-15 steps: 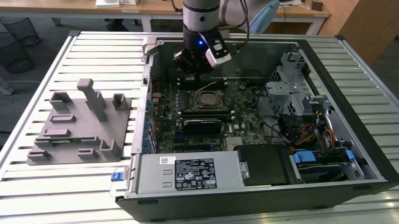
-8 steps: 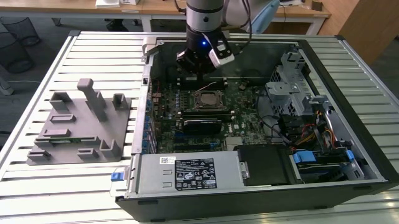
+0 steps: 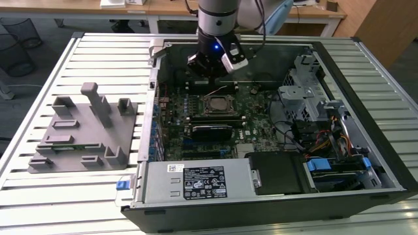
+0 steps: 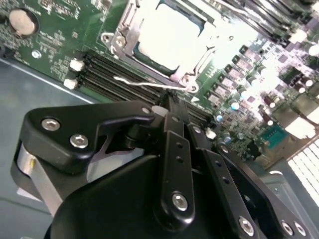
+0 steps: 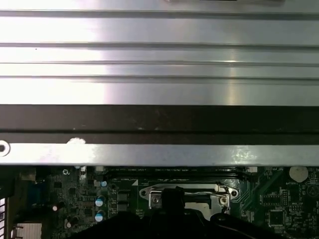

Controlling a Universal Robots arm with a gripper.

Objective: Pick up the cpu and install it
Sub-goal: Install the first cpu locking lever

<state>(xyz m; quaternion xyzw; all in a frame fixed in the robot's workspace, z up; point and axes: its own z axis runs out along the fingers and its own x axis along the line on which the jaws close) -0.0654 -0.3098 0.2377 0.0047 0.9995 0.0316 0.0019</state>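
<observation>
Going from the exterior view's left: the grey fixture [image 3: 81, 132] lies on the slatted table [image 3: 39, 88], well apart from the work, its posts upright and its pockets there to hold parts ready for me. I see no chip on it.

Next comes the open case [image 3: 274, 122], laid on its side so the board [image 3: 222, 117] faces up and I can come at it from above. My pincer [image 3: 207, 68] hangs inside the case, over the board just behind the socket [image 3: 216, 104]. In the second wrist view my pincer [image 4: 175, 107] has its 2 fingers [image 4: 174, 149] pressed together with nothing between them, so it is closed and empty.

The cpu [image 4: 167, 35] sits flat inside the socket frame, silvery top up. I judge it seated. The thin lever [image 4: 144, 84] stands free beside the frame, so the socket looks not yet latched. To the exterior view's right are the drive cages [image 3: 307, 93].
</observation>
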